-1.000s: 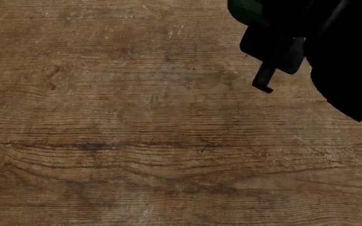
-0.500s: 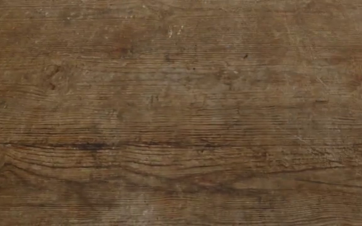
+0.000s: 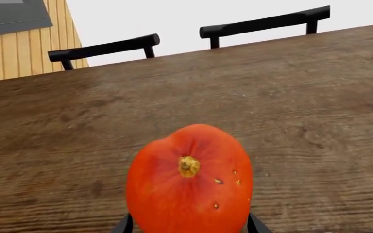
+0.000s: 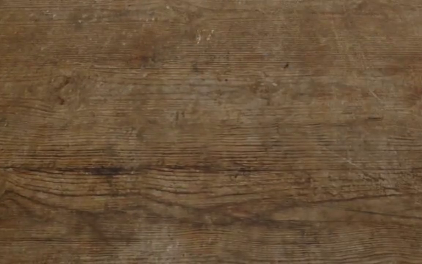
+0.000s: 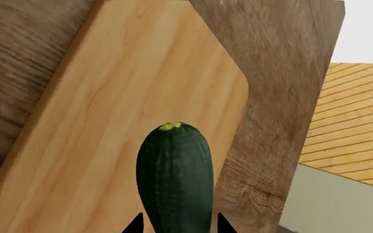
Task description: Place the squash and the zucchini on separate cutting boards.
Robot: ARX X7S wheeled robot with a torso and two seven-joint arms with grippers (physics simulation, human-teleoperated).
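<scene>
Bare wooden table (image 4: 211, 132) fills the head view, with nothing standing on it. Beyond the squash (image 3: 188, 182), open tabletop runs to the far edge, where dark chair backs (image 3: 264, 22) line up. Under the zucchini (image 5: 174, 177), the cutting board (image 5: 109, 121) lies unoccupied near the table's edge.

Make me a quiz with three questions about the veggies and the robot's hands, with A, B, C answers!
1. What lies under the zucchini?
A. a cutting board
B. a chair
C. a plate

2. What colour is the squash?
A. purple
B. orange-red
C. white

3. What is the left gripper doing?
A. hanging open with nothing in it
B. holding the squash
C. holding a knife

Answers:
1 A: the right wrist view shows the tan cutting board beneath the zucchini held in the right gripper.
2 B: the left wrist view shows it orange-red with a yellowish stem.
3 B: its dark fingers sit on both sides of the squash, above the table.
</scene>
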